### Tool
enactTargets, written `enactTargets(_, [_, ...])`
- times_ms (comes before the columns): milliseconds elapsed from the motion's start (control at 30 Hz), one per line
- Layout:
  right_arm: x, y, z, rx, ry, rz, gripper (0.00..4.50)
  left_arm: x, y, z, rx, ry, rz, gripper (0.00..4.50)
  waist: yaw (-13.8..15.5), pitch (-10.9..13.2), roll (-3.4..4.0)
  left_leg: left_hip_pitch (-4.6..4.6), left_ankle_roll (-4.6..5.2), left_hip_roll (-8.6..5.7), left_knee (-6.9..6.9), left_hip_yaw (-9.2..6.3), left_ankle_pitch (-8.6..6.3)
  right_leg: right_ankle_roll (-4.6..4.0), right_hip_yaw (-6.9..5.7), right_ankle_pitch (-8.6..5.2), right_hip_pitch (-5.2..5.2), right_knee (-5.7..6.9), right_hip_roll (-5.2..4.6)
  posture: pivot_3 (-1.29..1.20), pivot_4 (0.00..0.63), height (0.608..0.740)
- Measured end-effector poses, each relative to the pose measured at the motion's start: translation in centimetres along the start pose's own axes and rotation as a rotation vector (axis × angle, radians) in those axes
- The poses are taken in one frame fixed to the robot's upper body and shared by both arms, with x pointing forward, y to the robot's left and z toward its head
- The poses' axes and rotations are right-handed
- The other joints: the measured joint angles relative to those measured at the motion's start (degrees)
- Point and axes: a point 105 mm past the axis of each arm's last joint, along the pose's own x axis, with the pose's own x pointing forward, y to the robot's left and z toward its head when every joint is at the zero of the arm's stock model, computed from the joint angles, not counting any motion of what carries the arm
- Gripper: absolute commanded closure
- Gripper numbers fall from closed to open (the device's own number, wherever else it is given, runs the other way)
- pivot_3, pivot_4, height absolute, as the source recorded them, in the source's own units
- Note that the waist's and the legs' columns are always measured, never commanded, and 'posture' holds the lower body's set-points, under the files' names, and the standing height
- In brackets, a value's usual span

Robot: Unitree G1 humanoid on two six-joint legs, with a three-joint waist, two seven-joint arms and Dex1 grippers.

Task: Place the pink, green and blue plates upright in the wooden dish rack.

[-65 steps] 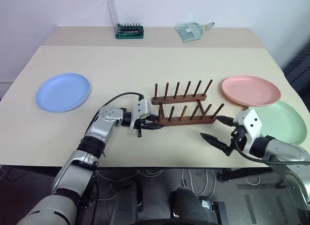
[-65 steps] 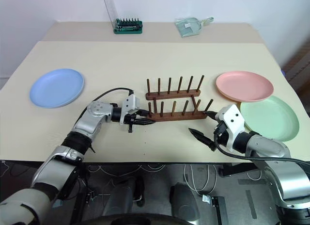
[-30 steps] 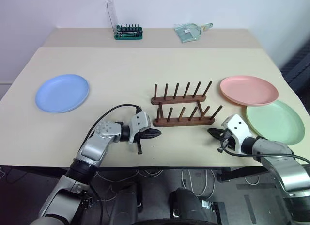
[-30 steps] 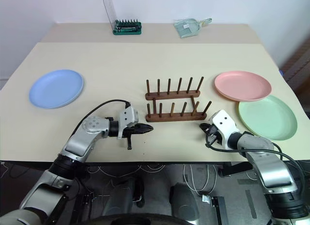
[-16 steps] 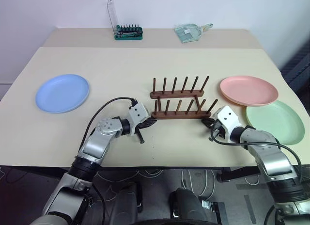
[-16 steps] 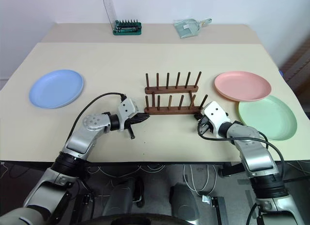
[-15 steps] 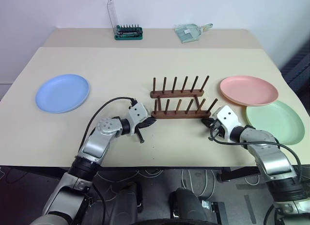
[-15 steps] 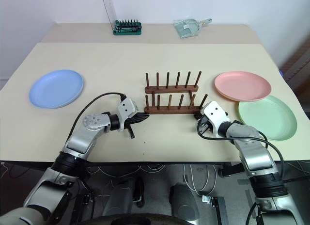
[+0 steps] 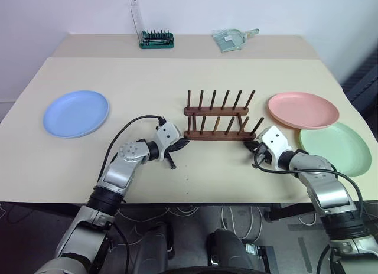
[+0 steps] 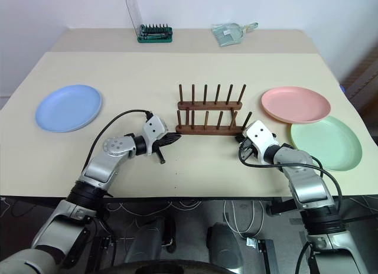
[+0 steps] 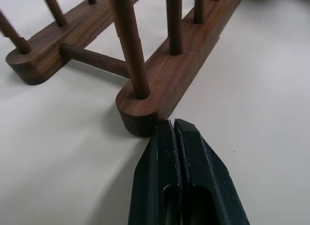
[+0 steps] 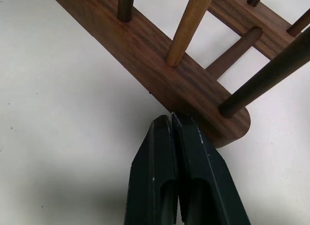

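Note:
The wooden dish rack (image 9: 215,134) stands mid-table, its pegs bare. My left gripper (image 9: 184,142) is shut, its tip against the left end of the rack's near rail (image 11: 145,111). Shut as well, my right gripper (image 9: 248,146) has its tip at the near rail's right end (image 12: 213,123). The blue plate (image 9: 76,113) lies flat at the far left. On the right the pink plate (image 9: 303,110) lies flat, with the green plate (image 9: 335,149) just in front of it.
A green holder of black bits (image 9: 157,39) with a clear upright lid (image 9: 137,17) and a pale green dustpan (image 9: 235,36) sit on the back table. The table's front edge (image 9: 195,198) runs just below both arms.
Both shut grippers have moved away from me, one at each end of the near rail, and the rack has slid a little farther onto the table and squared up. The plates have not moved.

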Motion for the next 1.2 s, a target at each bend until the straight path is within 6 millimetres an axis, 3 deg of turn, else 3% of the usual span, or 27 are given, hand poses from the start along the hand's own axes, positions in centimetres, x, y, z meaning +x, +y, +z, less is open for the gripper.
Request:
enactTargets(200, [-0.8, 0.4, 0.0, -0.018, 0.010, 0.042, 4.42, -0.2, -0.1, 0.0, 0.009, -0.005, -0.016, 4.46, 0.18, 0.01, 0.01, -0.05, -0.01, -0.02, -0.02, 0.01, 0.01, 0.00, 0.00, 0.00, -0.05, -0.01, -0.03, 0.00, 0.150, 0.732])
enactTargets(233, [-1.3, 0.6, 0.1, -0.022, 0.020, 0.070, 4.19, -0.4, -0.1, 0.0, 0.008, -0.007, -0.022, 4.47, 0.25, 0.01, 0.02, -0.09, 0.00, -0.02, -0.02, 0.02, 0.00, 0.00, 0.00, 0.00, -0.07, -0.01, -0.03, 0.00, 0.150, 0.732])
enactTargets(300, [-2.6, 0.3, 0.6, -0.020, 0.029, 0.095, 3.60, -0.7, -0.1, 0.0, -0.003, -0.015, -0.028, 4.47, 0.27, 0.04, 0.05, -0.15, 0.01, -0.03, -0.01, 0.02, -0.01, 0.00, 0.00, 0.00, -0.11, -0.02, -0.05, 0.00, 0.150, 0.732])
enactTargets(367, [-4.1, -0.9, 1.5, -0.032, 0.031, 0.088, 2.68, -1.2, 0.0, 0.2, -0.018, -0.028, -0.033, 4.47, 0.27, 0.05, 0.04, -0.15, 0.12, -0.01, -0.01, 0.01, -0.07, 0.00, 0.00, 0.00, -0.11, -0.02, -0.05, 0.00, 0.150, 0.732])
enactTargets(500, [-7.1, -4.6, 3.8, -0.110, 0.048, 0.004, 0.69, -2.2, -1.3, 1.5, -0.044, -0.101, -0.133, 4.47, 0.15, 0.05, 0.04, -0.12, 0.12, 0.00, -0.03, 0.01, -0.08, 0.00, -0.01, 0.00, -0.08, -0.05, -0.06, 0.00, 0.150, 0.732])
enactTargets(567, [-7.7, -6.6, 4.4, -0.150, 0.068, -0.057, 0.09, -2.7, -2.6, 2.4, -0.048, -0.145, -0.220, 4.47, 0.03, 0.04, 0.04, -0.09, 0.11, 0.00, -0.03, 0.01, -0.07, -0.01, 0.00, 0.00, -0.07, -0.05, -0.06, 0.00, 0.150, 0.732])
enactTargets(733, [-7.1, -9.0, 3.0, -0.166, 0.147, -0.094, 0.09, -2.8, -4.2, 3.1, -0.054, -0.172, -0.330, 4.47, 0.08, 0.05, 0.04, -0.09, 0.09, -0.02, -0.02, 0.05, -0.06, -0.01, 0.01, 0.00, -0.09, -0.06, -0.05, 0.00, 0.150, 0.732])
enactTargets(1000, [-3.2, -11.6, -0.3, -0.175, 0.280, -0.119, 0.09, -2.5, -4.7, 3.8, -0.067, -0.205, -0.355, 4.47, 0.02, 0.09, 0.10, -0.12, -0.20, -0.01, -0.01, 0.17, 0.14, 0.00, 0.05, -0.01, -0.15, -0.06, -0.01, 0.00, 0.150, 0.732])
enactTargets(1100, [-2.7, -12.1, -1.1, -0.192, 0.320, -0.135, 0.96, -2.5, -4.5, 3.9, -0.075, -0.215, -0.335, 4.47, 0.16, 0.10, 0.11, -0.13, -0.20, -0.01, 0.00, 0.21, 0.14, 0.01, 0.06, -0.01, -0.15, -0.06, -0.02, 0.00, 0.150, 0.732])
enactTargets(1200, [-2.7, -12.3, -1.5, -0.216, 0.337, -0.140, 2.49, -2.6, -4.5, 4.0, -0.076, -0.225, -0.314, 4.47, 0.17, 0.11, 0.12, -0.13, -0.20, -0.01, 0.00, 0.22, 0.14, 0.02, 0.07, -0.01, -0.15, -0.06, -0.03, 0.00, 0.150, 0.732])
